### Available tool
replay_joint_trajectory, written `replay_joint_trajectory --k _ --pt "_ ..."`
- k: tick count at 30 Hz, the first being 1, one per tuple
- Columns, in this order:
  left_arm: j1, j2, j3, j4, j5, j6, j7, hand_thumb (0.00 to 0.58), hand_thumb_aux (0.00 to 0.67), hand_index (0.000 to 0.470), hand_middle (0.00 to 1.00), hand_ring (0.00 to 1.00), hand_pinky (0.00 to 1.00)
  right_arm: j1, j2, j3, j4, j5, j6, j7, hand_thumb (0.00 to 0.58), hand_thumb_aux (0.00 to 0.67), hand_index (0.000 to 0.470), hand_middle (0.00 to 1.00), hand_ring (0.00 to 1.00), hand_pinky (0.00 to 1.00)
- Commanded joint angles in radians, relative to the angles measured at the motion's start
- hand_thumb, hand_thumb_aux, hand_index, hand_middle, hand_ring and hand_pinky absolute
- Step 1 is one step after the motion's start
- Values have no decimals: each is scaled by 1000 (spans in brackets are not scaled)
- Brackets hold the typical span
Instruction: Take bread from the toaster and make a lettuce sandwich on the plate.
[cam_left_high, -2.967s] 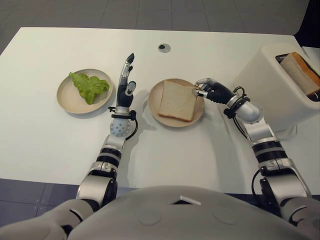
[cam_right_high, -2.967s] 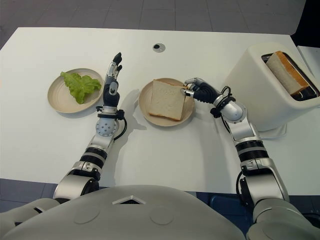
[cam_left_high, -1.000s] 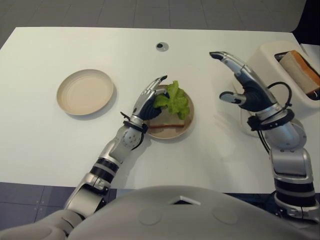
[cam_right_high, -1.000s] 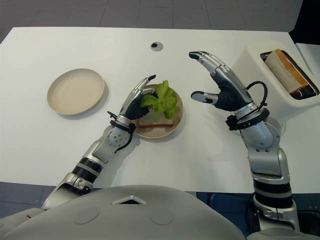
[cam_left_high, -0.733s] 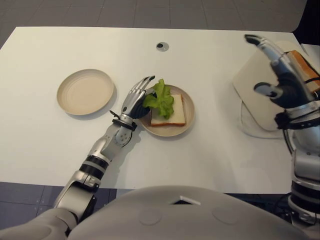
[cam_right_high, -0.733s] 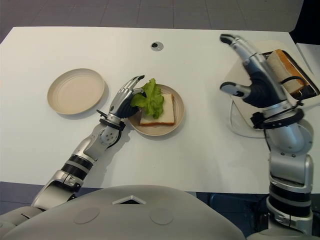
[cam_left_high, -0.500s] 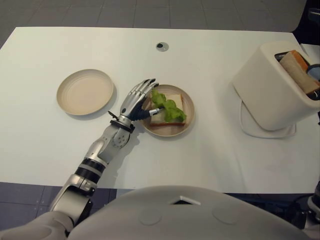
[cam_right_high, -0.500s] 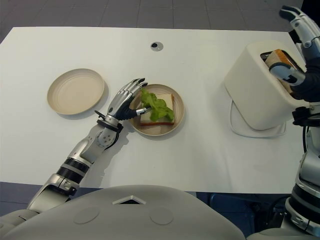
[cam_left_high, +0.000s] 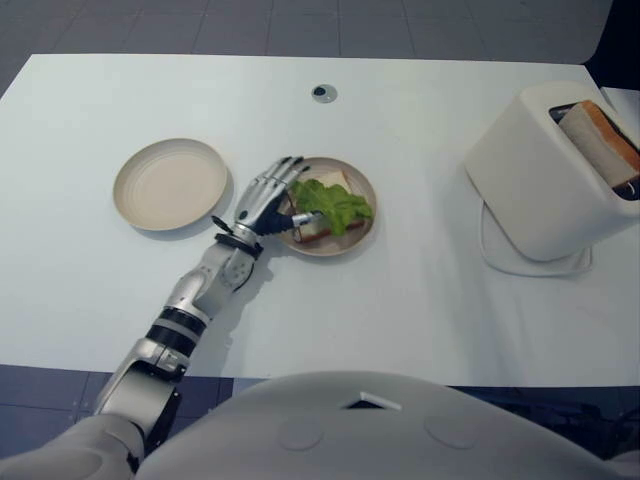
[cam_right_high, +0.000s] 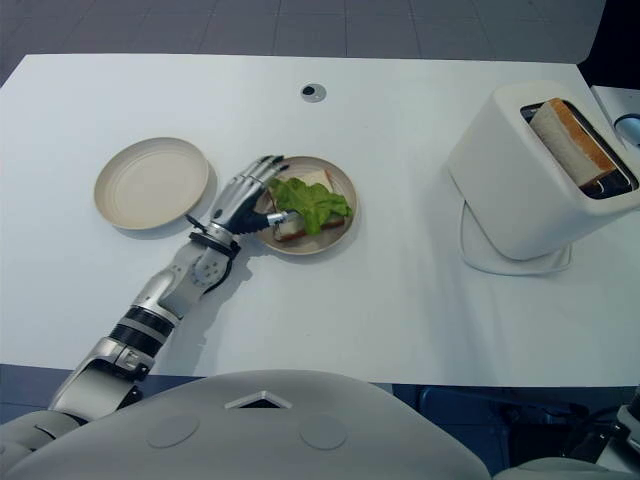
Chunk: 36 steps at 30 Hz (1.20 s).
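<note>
White table (cam_left_high: 420, 300) underneath all. At far right, cream toaster (cam_left_high: 535, 185), bread slice (cam_left_high: 600, 145) standing in slot. Left of centre, left hand (cam_left_high: 262, 205) at left rim of plate (cam_left_high: 347, 243), fingers spread loose, grasping nothing, thumb tip just beside lettuce (cam_left_high: 335, 202). Further left, near hand but apart, bare second plate (cam_left_high: 170, 183). On centre plate, bread (cam_left_high: 311, 232) lying flat, lettuce laid on top. Toward far edge, small dark round fitting (cam_left_high: 324, 94).
</note>
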Motion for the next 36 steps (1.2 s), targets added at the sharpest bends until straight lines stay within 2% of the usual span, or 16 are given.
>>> replay_joint_trajectory --k 1,4,11,12,13,14,15,16,17,18,22,25,28,29,32,36 --pt "44 36 42 -113 -18 -2 -11 0 0 0 0 0 0 11 -41 79 133 -43 -23 -5 0 0 0 0 0 0" --pt "84 50 62 -191 -34 -3 -36 0 0 0 0 0 0 33 -50 126 210 -56 -45 -6 0 0 0 0 0 0" --pt "104 48 96 -226 -45 6 -45 0 0 0 0 0 0 33 -48 204 268 -33 -51 -18 0 0 0 0 0 0" --pt "106 49 104 -229 -48 7 -43 0 0 0 0 0 0 37 -50 208 277 -31 -50 -19 83 50 35 0 0 0" --pt "111 48 114 -234 -52 7 -40 0 0 0 0 0 0 42 -53 212 289 -29 -51 -19 194 123 87 0 0 0" --pt "119 46 127 -242 -58 6 -36 0 0 0 0 0 0 44 -56 219 304 -29 -53 -20 441 342 240 0 0 0" --pt "129 44 139 -252 -66 7 -32 0 0 0 0 0 0 39 -61 229 318 -27 -56 -16 517 449 315 0 0 0" --pt "136 42 148 -261 -73 6 -31 0 0 0 0 0 0 35 -65 236 328 -26 -60 -17 580 670 470 184 184 184" --pt "140 40 154 -266 -78 6 -31 0 0 0 0 0 0 34 -71 243 332 -24 -70 -18 580 670 470 565 565 565" --pt "144 38 159 -271 -80 5 -32 0 0 0 0 0 0 26 -74 244 325 -15 -78 -24 580 670 470 1000 1000 1000" --pt "154 30 175 -273 -89 1 -28 0 0 0 0 0 0 -29 -63 219 250 20 -126 -104 580 670 470 1000 1000 1000" --pt "161 19 187 -262 -106 -6 -21 0 0 0 0 0 0 -122 -7 151 149 51 -146 -241 580 670 470 1000 1000 1000" --pt "156 -7 199 -226 -147 -26 -2 0 0 0 0 0 0 -238 69 110 59 205 -160 -310 580 670 470 1000 1000 1000" --pt "151 -14 200 -210 -156 -32 7 0 0 0 0 0 0 -267 94 150 27 289 -137 -277 580 670 470 1000 1000 1000" --pt "125 -31 188 -142 -162 -51 20 0 0 0 0 0 0 -317 193 412 -60 439 -13 -138 580 670 470 1000 1000 1000" --pt "96 -37 158 -50 -137 -61 34 0 0 0 0 0 0 -379 344 678 49 412 99 -57 580 670 470 1000 1000 1000"
